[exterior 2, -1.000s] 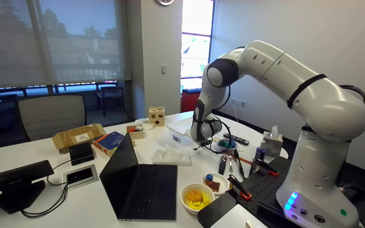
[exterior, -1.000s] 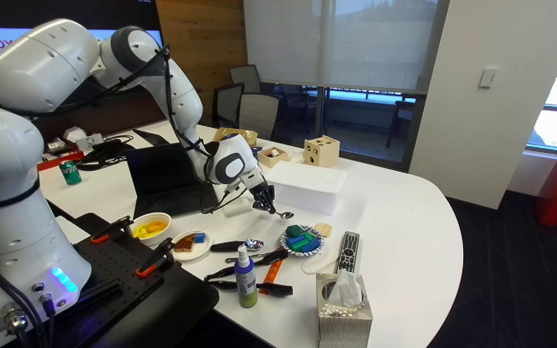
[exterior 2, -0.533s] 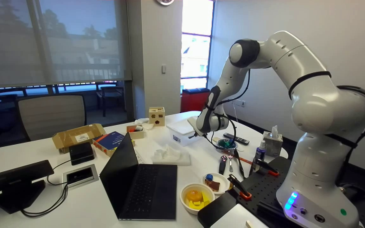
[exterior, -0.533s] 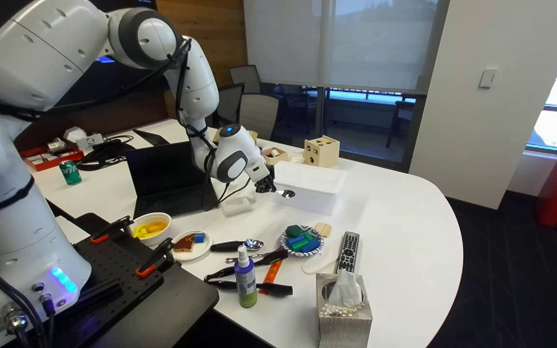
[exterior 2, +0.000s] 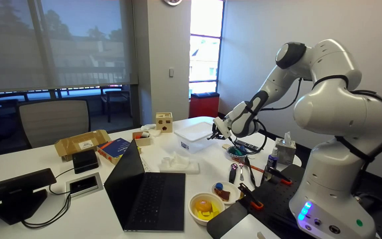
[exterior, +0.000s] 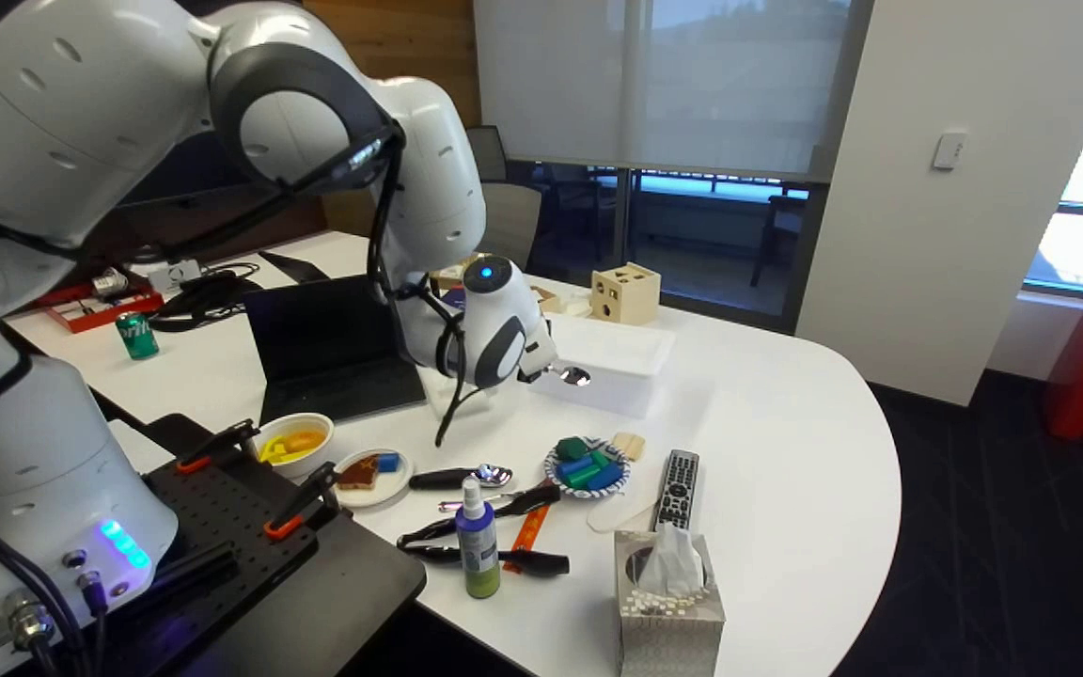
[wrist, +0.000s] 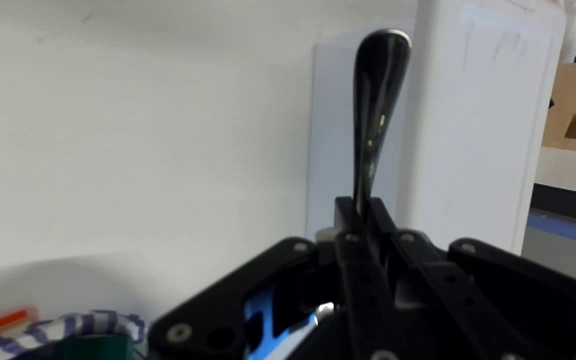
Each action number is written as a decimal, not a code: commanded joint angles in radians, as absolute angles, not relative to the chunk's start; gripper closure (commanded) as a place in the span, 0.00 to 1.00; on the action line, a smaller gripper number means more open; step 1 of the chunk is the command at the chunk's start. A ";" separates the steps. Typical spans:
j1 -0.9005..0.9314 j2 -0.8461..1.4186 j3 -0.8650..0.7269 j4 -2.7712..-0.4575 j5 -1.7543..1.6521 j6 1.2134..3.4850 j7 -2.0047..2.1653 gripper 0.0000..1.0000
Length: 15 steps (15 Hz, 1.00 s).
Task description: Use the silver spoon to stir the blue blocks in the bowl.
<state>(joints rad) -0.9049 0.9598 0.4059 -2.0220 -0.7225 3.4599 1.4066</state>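
Note:
My gripper is shut on the silver spoon and holds it above the table, in front of the white plastic box. In the wrist view the spoon's handle end stands up between the closed fingertips. The gripper also shows in an exterior view; the spoon is hard to make out there. The small striped-rim bowl stands on the table, lower and nearer the remote than the spoon. It holds blue blocks and green ones. The bowl's rim shows at the wrist view's lower left.
The lidded white plastic box stands close behind the spoon. A remote, tissue box, spray bottle and black-handled utensils lie around the bowl. A yellow-filled bowl, plate and laptop are nearer the base.
My gripper has risen from near the tabletop with the spoon in it. It has moved slightly right in an exterior view, and the wrist has tilted. The bowl and blocks have not moved.

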 commanded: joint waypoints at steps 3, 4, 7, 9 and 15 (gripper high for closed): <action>-1.340 1.082 0.618 -2.106 -1.113 3.404 1.410 0.98; -1.420 1.103 0.661 -2.121 -1.177 3.373 1.403 0.98; -1.638 1.177 0.801 -2.176 -1.300 3.248 1.360 0.98; -1.749 1.246 0.887 -2.207 -1.280 3.135 1.279 0.98; -1.909 1.412 1.031 -2.165 -1.025 2.773 0.985 0.98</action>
